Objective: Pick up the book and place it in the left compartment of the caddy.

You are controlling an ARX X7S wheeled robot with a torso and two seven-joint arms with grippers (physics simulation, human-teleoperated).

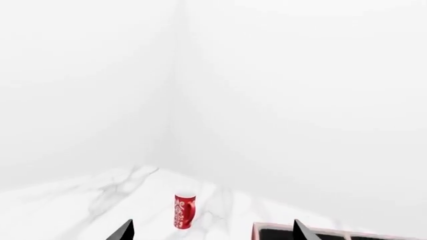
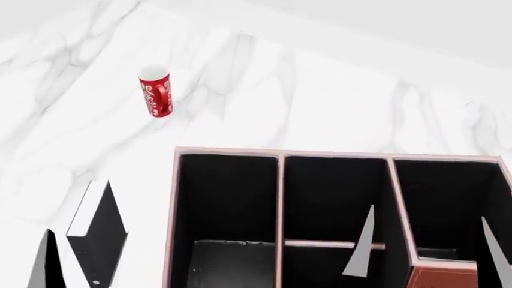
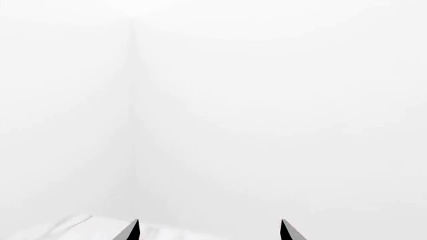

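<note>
Left compartment (image 2: 226, 198) of caddy (image 2: 171, 228) open from above. Red mug (image 2: 156, 90) stands well apart on marble table (image 2: 320, 102).

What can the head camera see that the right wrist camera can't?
Only the head view shows the caddy with its four black-lined bays, the red mug standing behind it, and the left end effector beside the caddy. Only the right wrist view shows the bare white wall corner filling nearly its whole frame. Both show the white marble table and the right end effector, fingers spread apart. The book is clearly visible only in the head view.
</note>
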